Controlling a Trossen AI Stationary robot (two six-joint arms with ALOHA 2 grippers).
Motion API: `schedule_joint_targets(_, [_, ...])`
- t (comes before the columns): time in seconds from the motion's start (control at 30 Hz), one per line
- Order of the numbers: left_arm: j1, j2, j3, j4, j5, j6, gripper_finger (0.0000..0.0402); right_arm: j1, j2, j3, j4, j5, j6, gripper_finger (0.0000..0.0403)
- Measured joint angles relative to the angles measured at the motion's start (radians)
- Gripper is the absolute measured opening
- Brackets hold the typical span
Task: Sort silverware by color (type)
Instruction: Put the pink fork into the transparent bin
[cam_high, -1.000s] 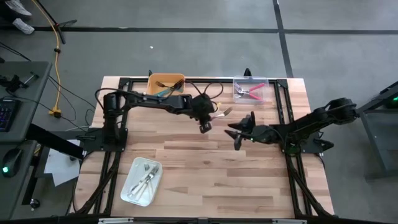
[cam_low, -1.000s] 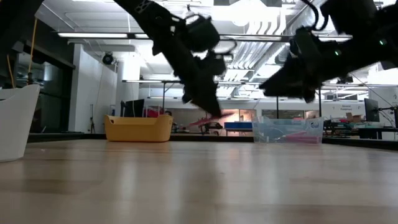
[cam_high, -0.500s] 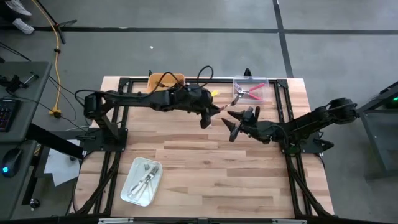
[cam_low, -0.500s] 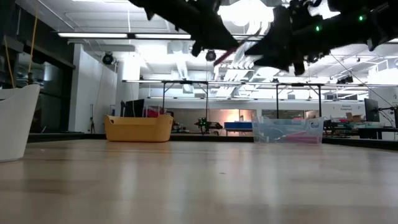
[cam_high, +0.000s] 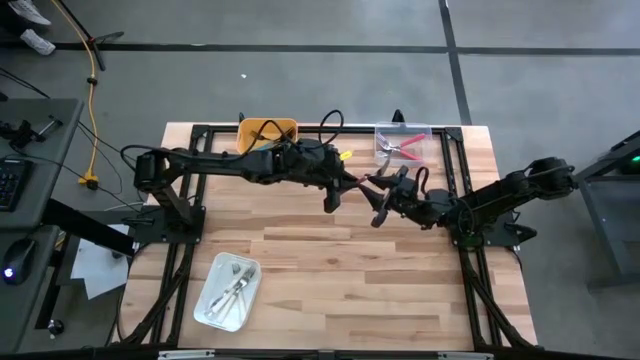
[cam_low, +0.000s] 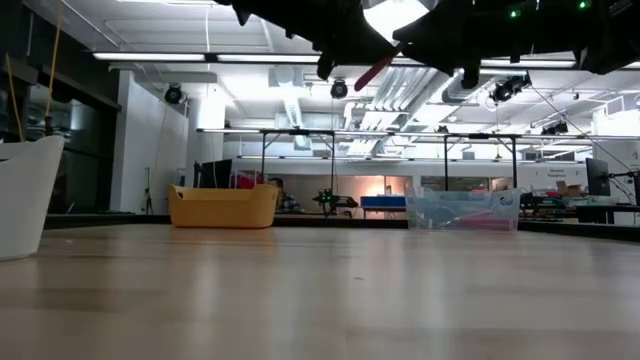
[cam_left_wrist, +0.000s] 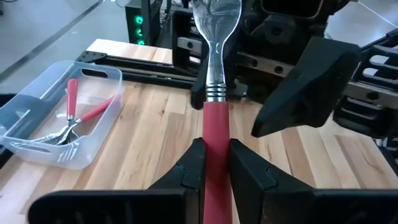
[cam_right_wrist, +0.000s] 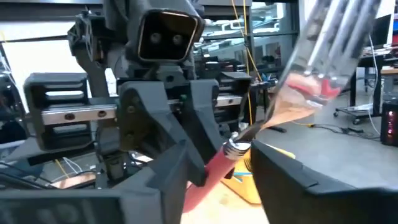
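Observation:
My left gripper (cam_high: 338, 189) is shut on a red-handled fork (cam_left_wrist: 216, 93), well above the middle of the table, toward its far side. The fork's silver head (cam_left_wrist: 216, 18) points at my right gripper (cam_high: 377, 199). That gripper is open, with its fingers on either side of the fork's neck (cam_right_wrist: 234, 149). I cannot tell whether they touch it. In the low view the fork (cam_low: 378, 72) shows high above the tabletop. My left gripper pinches the fork's red handle (cam_left_wrist: 216, 134) between its two fingers, which reach roughly level from the table's left. The handle runs forward along the fingers and sticks out beyond their tips. The fork is lifted clear of the table, with its head toward the right arm.
A clear bin (cam_high: 403, 146) with red-handled forks stands at the far right and also shows in the left wrist view (cam_left_wrist: 37, 106). A yellow bin (cam_high: 266, 131) stands at the far middle. A white tray (cam_high: 228, 291) with forks lies near the front left.
Both grippers have gone up, and the left one has carried the red fork well clear of the table. My right gripper has moved mostly upward, to near the fork's head, and its fingers now stand on either side of the fork.

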Motion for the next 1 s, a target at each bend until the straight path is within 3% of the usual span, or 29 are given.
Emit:
schedule_joint_targets(0.17, [-0.001,-0.001,0.000,0.000,0.002,0.003,0.0039,-0.001,0.000,0.003,0.008,-0.012,-0.031,0.0070])
schedule_joint_targets(0.23, [-0.001,0.000,0.000,0.004,0.004,-0.001,0.0016,-0.001,0.000,0.014,0.007,-0.015,-0.061,0.0030])
schedule_joint_targets(0.3, [0.000,-0.002,0.000,-0.004,-0.003,-0.001,0.0003,-0.001,0.000,0.023,0.004,-0.013,-0.093,0.0018])
schedule_joint_targets(0.53, [0.002,0.000,0.000,0.007,-0.002,0.000,0.0001,-0.003,-0.001,0.080,-0.076,-0.046,-0.120,0.0002])
schedule_joint_targets(0.77, [0.000,0.000,0.000,-0.047,-0.028,0.039,0.0001,-0.012,-0.002,0.127,-0.286,-0.031,-0.084,0.0008])
schedule_joint_targets(0.87, [-0.013,-0.002,-0.027,-0.073,-0.080,0.045,0.0001,-0.012,-0.027,0.153,-0.514,0.016,0.026,0.0010])
schedule_joint_targets(1.0, [-0.021,-0.002,-0.158,0.044,-0.074,0.018,0.0001,-0.036,-0.041,0.207,-0.900,0.023,0.206,0.0033])
